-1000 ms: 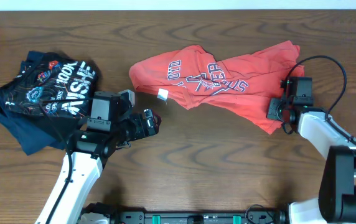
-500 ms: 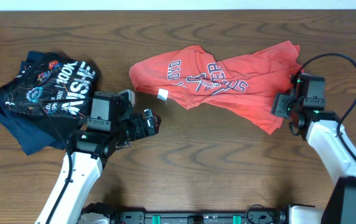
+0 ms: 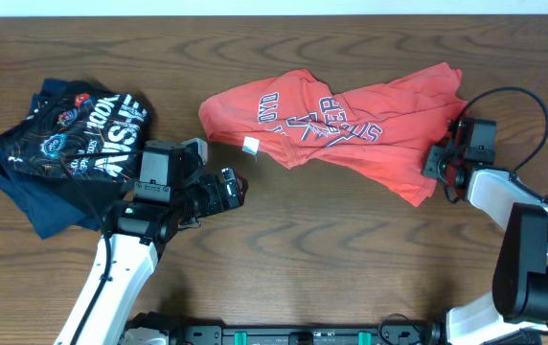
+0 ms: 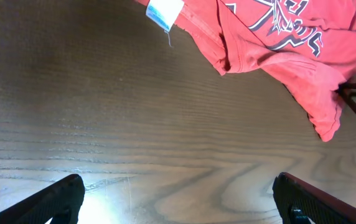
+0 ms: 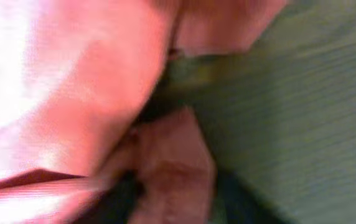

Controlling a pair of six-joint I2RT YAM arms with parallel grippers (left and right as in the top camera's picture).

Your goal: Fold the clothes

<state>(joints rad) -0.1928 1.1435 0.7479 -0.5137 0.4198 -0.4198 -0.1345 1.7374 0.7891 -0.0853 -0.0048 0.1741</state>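
The red-orange T-shirt [image 3: 351, 125] lies crumpled across the middle and right of the wooden table, lettering up, with a white tag [image 3: 250, 146] at its left edge. My right gripper [image 3: 434, 163] sits at the shirt's lower right edge. In the blurred right wrist view, a fold of the shirt [image 5: 72, 93] lies between my right gripper's dark fingers [image 5: 178, 186], which are still closing on it. My left gripper [image 3: 236, 187] is open and empty over bare wood, below and left of the shirt. The left wrist view shows the left gripper's fingers [image 4: 178, 199] wide apart, with the shirt [image 4: 277, 37] beyond them.
A pile of dark navy garments with white lettering [image 3: 63, 144] lies at the left, beside my left arm. Bare wood [image 3: 331, 249] runs along the front of the table.
My right wrist has shifted slightly right and up along the shirt's edge and turned. The shirt and my left arm have not visibly moved.
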